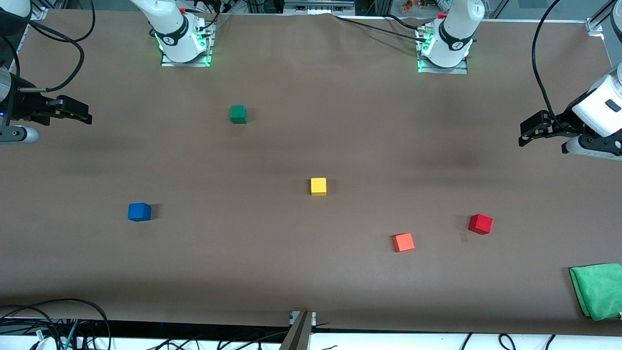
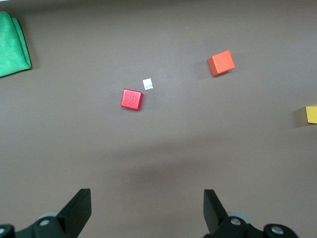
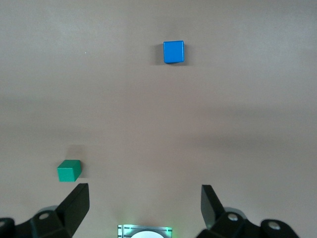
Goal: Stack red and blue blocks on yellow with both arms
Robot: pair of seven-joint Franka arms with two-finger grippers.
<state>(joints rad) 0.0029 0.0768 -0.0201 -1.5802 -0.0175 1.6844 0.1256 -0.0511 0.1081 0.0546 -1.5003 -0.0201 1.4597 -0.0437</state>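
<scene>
Yellow little wooden cube [image 1: 318, 186] sits bare, nothing stacked yet. My left gripper [image 1: 528, 132] and right gripper [image 1: 77, 111] hang spread wide. Small deep red cube [image 1: 480, 224] and bright blue cube [image 1: 139, 212] lie well apart from yellow, so I must grab one first

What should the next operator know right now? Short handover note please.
Left gripper: open, empty, up over its arm's end of the table, waiting.
Right gripper: open, empty, over the right arm's end, waiting.
Yellow cube: mid-table, nothing on it.
Red cube: toward the left arm's end, beside the orange cube.
Blue cube: toward the right arm's end.
Done: nothing.
Left: stack red and blue on yellow. Ignore orange cube and green cube.
</scene>
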